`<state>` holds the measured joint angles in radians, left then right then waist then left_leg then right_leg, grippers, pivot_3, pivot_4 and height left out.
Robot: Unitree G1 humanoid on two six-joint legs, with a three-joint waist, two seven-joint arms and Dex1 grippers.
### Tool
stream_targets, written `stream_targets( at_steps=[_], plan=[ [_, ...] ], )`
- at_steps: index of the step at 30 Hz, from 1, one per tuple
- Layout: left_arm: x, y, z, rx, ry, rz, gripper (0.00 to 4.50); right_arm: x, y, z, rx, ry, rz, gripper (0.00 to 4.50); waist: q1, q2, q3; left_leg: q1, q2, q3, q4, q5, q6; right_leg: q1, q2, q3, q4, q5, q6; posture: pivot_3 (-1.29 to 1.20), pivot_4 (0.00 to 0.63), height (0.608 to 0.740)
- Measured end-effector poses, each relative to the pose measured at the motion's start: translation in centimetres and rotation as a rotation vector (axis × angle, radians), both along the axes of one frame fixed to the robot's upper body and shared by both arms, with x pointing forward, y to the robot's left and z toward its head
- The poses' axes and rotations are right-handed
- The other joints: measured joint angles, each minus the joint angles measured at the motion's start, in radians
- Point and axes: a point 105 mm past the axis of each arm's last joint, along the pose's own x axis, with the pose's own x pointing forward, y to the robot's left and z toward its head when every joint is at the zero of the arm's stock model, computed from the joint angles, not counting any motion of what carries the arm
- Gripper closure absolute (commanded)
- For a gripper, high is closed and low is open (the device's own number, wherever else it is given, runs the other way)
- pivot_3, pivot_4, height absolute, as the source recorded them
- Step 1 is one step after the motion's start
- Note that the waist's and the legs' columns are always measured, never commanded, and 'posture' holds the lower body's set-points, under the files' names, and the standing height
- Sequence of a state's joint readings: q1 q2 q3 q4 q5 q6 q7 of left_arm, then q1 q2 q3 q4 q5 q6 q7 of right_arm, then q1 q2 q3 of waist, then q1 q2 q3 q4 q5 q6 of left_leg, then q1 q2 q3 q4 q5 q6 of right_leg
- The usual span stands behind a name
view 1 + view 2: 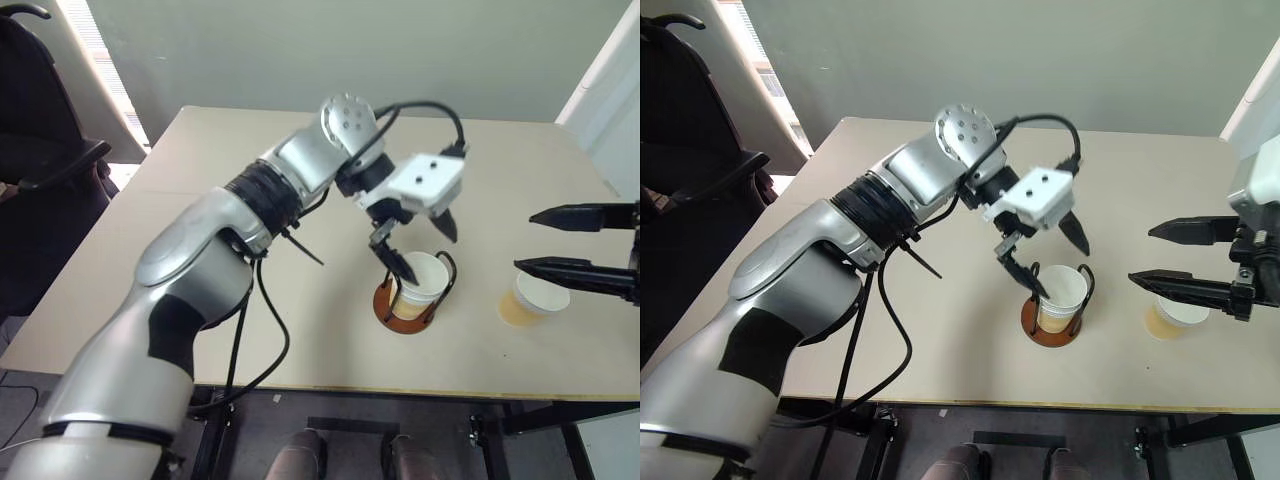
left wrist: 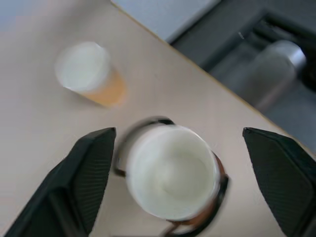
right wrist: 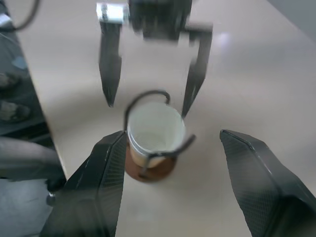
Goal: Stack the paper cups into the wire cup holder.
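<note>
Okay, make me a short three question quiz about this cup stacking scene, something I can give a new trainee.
1. True or false: a paper cup stands inside the wire cup holder.
2. Where is the loose cup? A) beside the holder, under the right gripper B) on the floor
3. Fill in: the left gripper, above the holder, has its jaws ____.

Key: 1 true; 2 A; 3 open
</note>
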<state>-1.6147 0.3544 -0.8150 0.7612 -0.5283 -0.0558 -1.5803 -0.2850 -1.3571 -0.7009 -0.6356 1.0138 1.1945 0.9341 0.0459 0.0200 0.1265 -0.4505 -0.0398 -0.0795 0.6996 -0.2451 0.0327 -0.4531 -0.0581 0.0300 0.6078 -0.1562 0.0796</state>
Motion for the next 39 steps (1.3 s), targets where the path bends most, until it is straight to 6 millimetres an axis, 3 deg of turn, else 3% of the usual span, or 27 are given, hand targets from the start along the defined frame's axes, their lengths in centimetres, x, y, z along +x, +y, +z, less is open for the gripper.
stream_targets(
  at_steps=[2,5,11,15,22,27,32,36,39],
  plan=[
    [0.1,0.5,1.3,-0.061,0.044,0.032,0.02,0.3,-0.2,-1.0,-0.019,0.038,-0.021,1.41,0.000,0.001,0.000,0.000,0.000,0.001,0.000,0.000,0.000,0.000,0.000,0.000,0.000,0.000,0.001,0.00,0.150,0.740],
    [0.9,3.0,2.9,-0.124,0.110,0.125,0.02,0.9,-0.9,-2.7,-0.097,0.095,-0.065,1.41,-0.001,0.002,-0.001,0.001,0.001,0.001,0.000,0.000,-0.001,-0.001,0.000,0.000,0.001,-0.001,0.001,0.00,0.150,0.740],
    [2.2,8.6,0.9,-0.143,0.241,0.293,0.02,2.1,-3.4,-6.6,-0.314,0.169,-0.129,1.41,-0.003,0.004,-0.002,0.002,0.000,0.001,0.001,0.000,0.000,0.000,0.000,0.001,0.001,-0.001,0.001,0.00,0.150,0.740],
    [2.3,11.4,0.9,-0.186,0.274,0.374,0.02,2.9,-4.8,-7.8,-0.390,0.171,-0.137,1.41,-0.001,0.004,-0.002,0.002,0.000,0.001,0.001,0.000,0.000,0.000,0.000,0.001,0.000,-0.001,0.001,0.00,0.150,0.740],
    [2.4,14.4,0.3,-0.244,0.321,0.480,0.02,4.2,-7.2,-9.8,-0.473,0.194,-0.164,1.41,-0.004,0.003,-0.002,0.006,0.000,0.002,0.001,0.000,0.001,0.003,0.000,0.002,0.002,-0.001,0.000,0.00,0.150,0.740],
    [2.0,15.9,0.2,-0.296,0.338,0.538,0.02,4.7,-7.1,-11.4,-0.506,0.224,-0.118,1.41,-0.011,0.003,-0.002,0.007,0.001,0.002,0.001,0.001,0.001,0.004,0.001,0.001,0.002,0.000,-0.001,0.00,0.150,0.740],
    [1.8,16.6,0.2,-0.323,0.334,0.588,0.02,5.6,-5.7,-12.6,-0.491,0.224,-0.063,1.41,-0.016,0.003,-0.002,0.011,0.001,0.002,0.001,0.001,0.002,0.007,0.000,0.001,0.002,0.000,-0.002,0.00,0.150,0.740],
    [1.8,16.9,0.1,-0.326,0.332,0.610,0.00,6.3,-5.5,-13.4,-0.512,0.235,-0.045,2.31,-0.016,0.003,-0.002,0.012,0.001,0.002,0.001,0.001,0.002,0.009,0.000,0.001,0.001,0.000,-0.003,0.00,0.150,0.740],
    [1.7,16.6,-0.2,-0.315,0.333,0.602,0.00,6.2,-5.6,-14.2,-0.535,0.266,-0.020,3.42,-0.016,0.003,-0.002,0.012,0.001,0.002,0.000,0.001,0.002,0.009,0.000,0.001,0.001,0.000,-0.004,0.00,0.150,0.740]
  ],
)
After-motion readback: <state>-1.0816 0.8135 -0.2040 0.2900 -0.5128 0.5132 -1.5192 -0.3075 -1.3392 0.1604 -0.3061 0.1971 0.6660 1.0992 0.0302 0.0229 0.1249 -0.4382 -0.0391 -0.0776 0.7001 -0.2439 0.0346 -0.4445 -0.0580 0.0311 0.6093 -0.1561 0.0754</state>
